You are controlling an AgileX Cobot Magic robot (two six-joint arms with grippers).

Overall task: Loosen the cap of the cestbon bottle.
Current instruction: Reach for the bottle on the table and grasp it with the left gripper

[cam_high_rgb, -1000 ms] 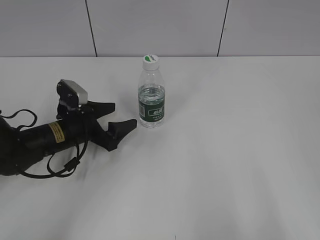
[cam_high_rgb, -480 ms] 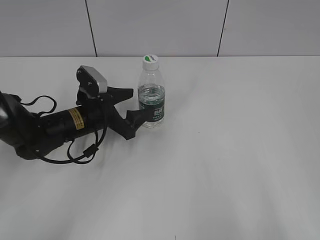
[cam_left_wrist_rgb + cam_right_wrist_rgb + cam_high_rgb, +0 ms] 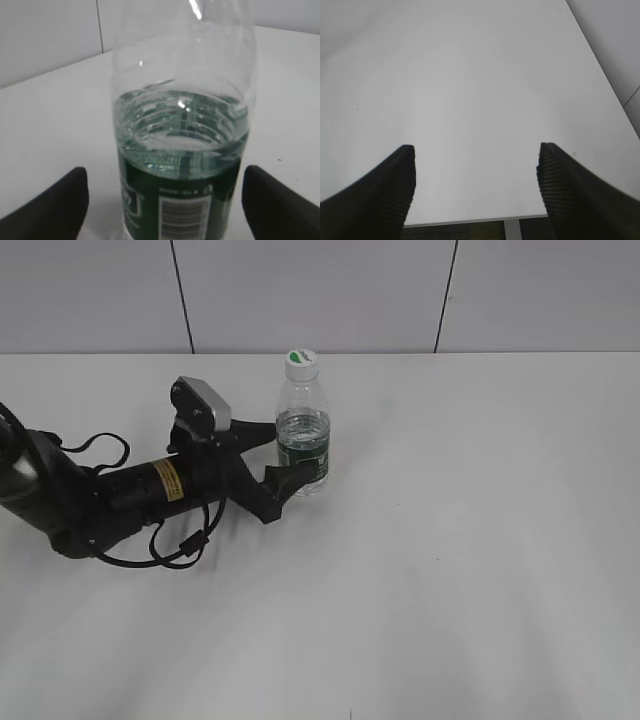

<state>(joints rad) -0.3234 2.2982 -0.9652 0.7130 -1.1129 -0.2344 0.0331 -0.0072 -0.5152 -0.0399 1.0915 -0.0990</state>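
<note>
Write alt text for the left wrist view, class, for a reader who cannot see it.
A clear cestbon bottle, partly filled with water, stands close up between the two open black fingers of the left hand, neither touching it. Its dark green label shows a barcode; a white table lies behind.

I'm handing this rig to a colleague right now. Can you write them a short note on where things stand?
Left gripper: open, jaws either side of the cestbon bottle at label height, gaps visible on both sides in the left wrist view.
Right gripper: open, empty, above bare table, out of the exterior view.
Bottle stands upright, part full; cap on.
Done: left approach.
Left: grip the bottle, bring the right gripper to the cap, twist it loose.
</note>
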